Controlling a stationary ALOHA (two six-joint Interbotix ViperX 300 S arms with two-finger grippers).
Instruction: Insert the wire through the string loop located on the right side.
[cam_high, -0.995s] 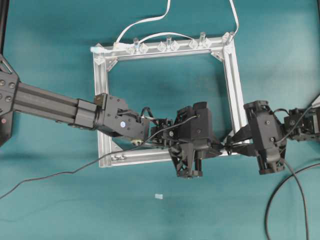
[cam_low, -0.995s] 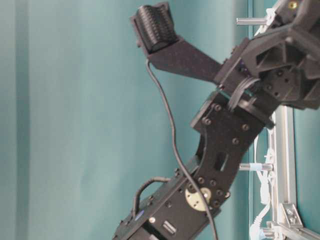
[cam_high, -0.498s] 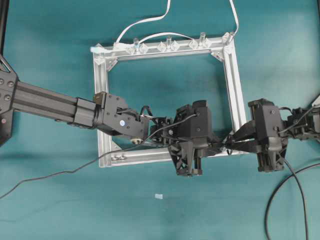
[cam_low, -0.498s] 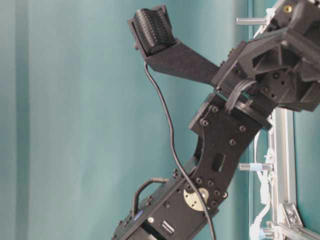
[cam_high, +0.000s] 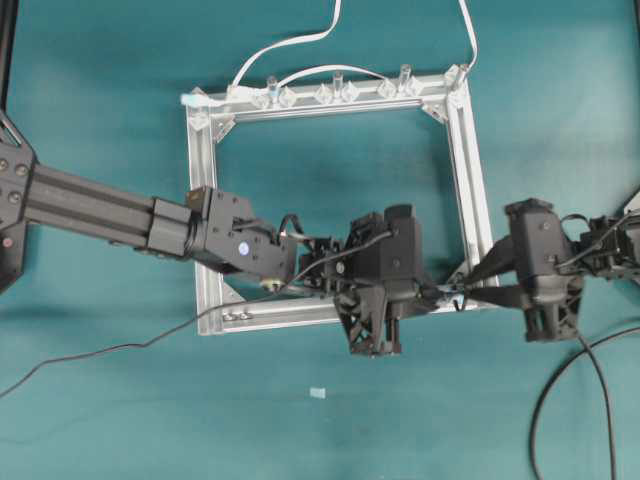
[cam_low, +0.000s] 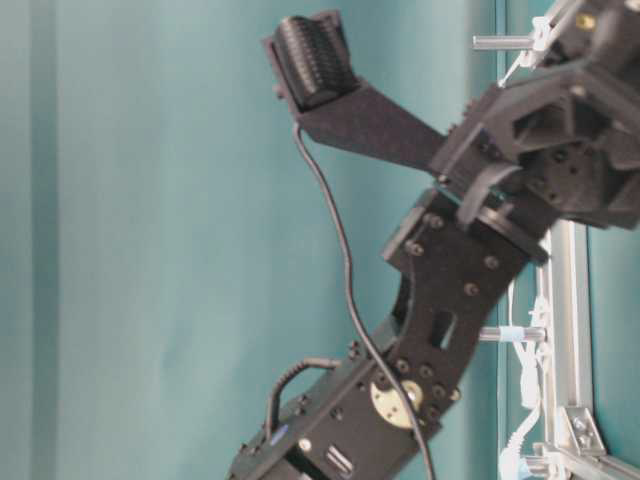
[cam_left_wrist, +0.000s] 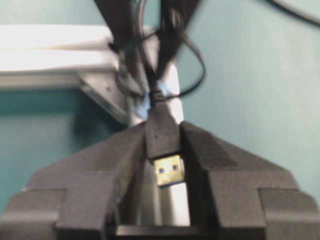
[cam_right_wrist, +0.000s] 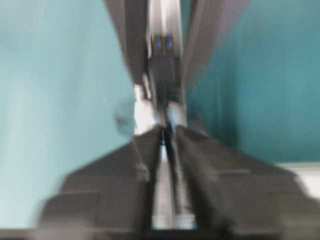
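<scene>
Gripping the small black plug (cam_left_wrist: 162, 135) of the wire (cam_high: 100, 352), the left gripper (cam_left_wrist: 163, 150) has its two black fingers pressed against the plug's sides, and the silver metal tip points back toward the wrist camera. In the overhead view this gripper (cam_high: 425, 292) sits over the lower right corner of the silver aluminium frame (cam_high: 207, 200), which lies flat on the teal table (cam_high: 100, 100). The wire trails from there off to the right.

The right gripper (cam_high: 462, 288) reaches in from the right toward the same corner, tip to tip with the left one. Its jaws stand partly apart in the overhead view. The right wrist view is badly blurred, so whether its fingers (cam_right_wrist: 125, 50) touch the wire or plug cannot be told; the dark plug shape appears between them.

The string loop (cam_left_wrist: 192, 75) shows in the left wrist view as thin black cord curving off the frame corner, just beyond the plug, with the wire's cable running up into it.

A white cable (cam_high: 290, 42) lies along the frame's top rail.
</scene>
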